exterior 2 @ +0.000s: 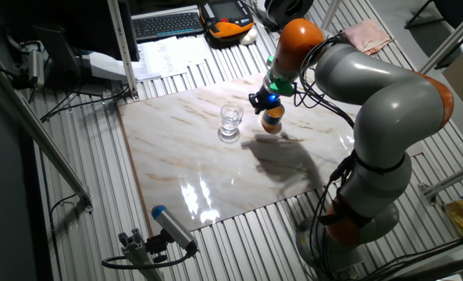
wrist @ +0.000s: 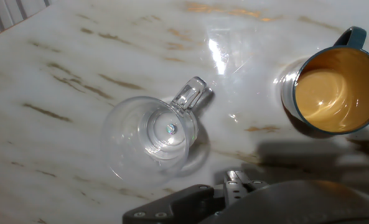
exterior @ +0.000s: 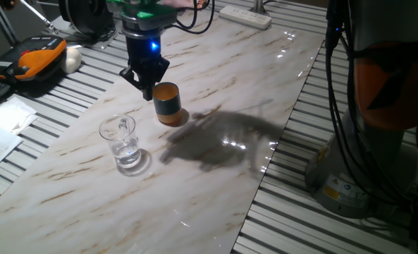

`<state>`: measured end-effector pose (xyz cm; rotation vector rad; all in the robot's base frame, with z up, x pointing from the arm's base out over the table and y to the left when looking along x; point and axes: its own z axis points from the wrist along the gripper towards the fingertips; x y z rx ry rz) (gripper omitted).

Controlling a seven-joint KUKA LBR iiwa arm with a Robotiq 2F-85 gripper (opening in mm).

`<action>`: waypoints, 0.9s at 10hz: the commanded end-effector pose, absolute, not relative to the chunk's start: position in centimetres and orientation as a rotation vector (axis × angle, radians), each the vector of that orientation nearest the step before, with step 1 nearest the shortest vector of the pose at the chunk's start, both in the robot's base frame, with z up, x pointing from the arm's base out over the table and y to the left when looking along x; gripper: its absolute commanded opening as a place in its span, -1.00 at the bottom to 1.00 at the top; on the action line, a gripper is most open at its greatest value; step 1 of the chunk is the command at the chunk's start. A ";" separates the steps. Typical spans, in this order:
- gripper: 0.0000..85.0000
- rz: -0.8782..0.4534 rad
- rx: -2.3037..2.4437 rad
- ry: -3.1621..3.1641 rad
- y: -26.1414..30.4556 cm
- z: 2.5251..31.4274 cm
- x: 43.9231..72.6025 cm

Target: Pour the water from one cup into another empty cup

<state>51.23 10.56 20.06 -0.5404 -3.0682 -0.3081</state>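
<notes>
Hand view crops fingers [wrist: 234, 186] at bottom edge

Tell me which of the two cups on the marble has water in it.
The clear glass cup, standing upright with a little water at its bottom. The blue-grey cup with the orange inside looks empty in the hand view.

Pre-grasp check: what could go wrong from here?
1. The pincer hangs close beside the blue-grey cup, not over the glass cup; a careless descent might knock it.
2. The glass's small handle and clear walls offer little to grip, so it may slip or spill the water.
</notes>
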 end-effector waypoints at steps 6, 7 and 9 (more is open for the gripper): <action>-1.00 -0.314 -0.551 -3.075 10.8 18.9 51.7; -1.00 -0.319 -0.553 -3.074 10.8 18.9 51.7; -1.00 -0.326 -0.558 -3.076 11.1 18.5 51.7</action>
